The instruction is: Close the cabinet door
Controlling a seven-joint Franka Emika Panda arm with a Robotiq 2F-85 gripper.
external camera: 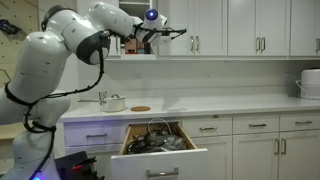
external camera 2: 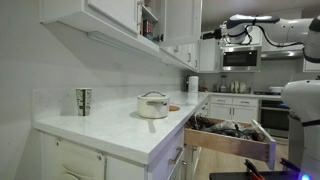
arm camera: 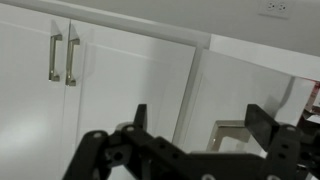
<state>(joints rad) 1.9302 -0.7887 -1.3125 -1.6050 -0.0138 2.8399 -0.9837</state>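
The cabinet door [arm camera: 250, 90] stands ajar and upright just ahead of the jaws (spread wide, holding nothing).

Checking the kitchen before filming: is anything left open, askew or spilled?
Two things. The drawer under the counter is pulled out, its contents a dark jumble. An upper cabinet door stands open, shelves showing, with the gripper close by it. No spill shows on the counter.
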